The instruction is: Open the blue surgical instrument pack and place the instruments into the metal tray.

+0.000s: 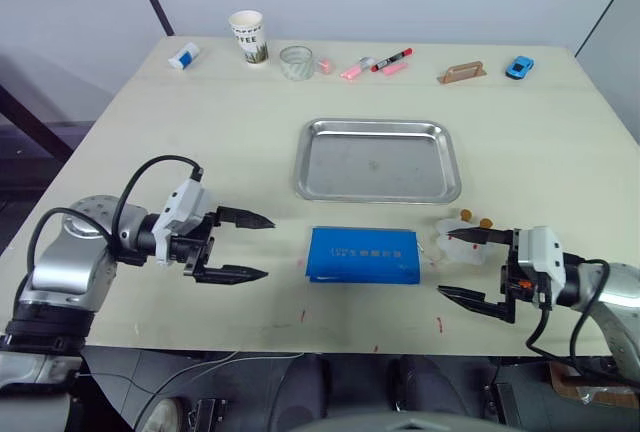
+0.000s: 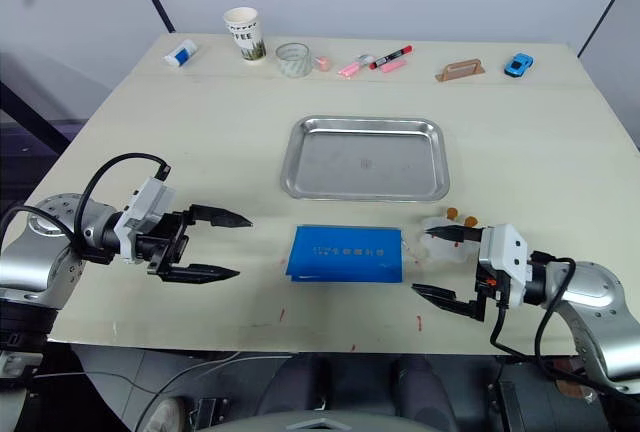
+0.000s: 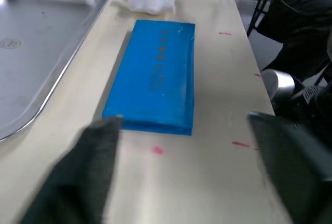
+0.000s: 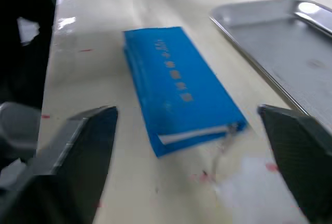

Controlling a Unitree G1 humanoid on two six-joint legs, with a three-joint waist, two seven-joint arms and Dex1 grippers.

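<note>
The blue surgical instrument pack (image 1: 362, 254) lies closed and flat near the table's front edge, gold lettering on top. Just behind it sits the metal tray (image 1: 377, 159), shiny, with nothing in it. My left gripper (image 1: 256, 247) hovers open to the left of the pack, fingertips pointing at it, a short gap away. On the pack's right, my right gripper (image 1: 455, 265) is open too, its fingers aimed at the pack's right end. The instruments are hidden inside the pack. The pack (image 3: 155, 73) and tray (image 3: 36, 53) also show in the left wrist view, as does the pack (image 4: 179, 89) in the right wrist view.
A small white object with orange bits (image 1: 457, 235) lies just right of the pack, by my right gripper's upper finger. Along the far edge stand a paper cup (image 1: 249, 36), a glass (image 1: 296, 62), a red-and-black marker (image 1: 392, 59), pink erasers, a wooden block (image 1: 461, 73) and a blue toy car (image 1: 519, 67).
</note>
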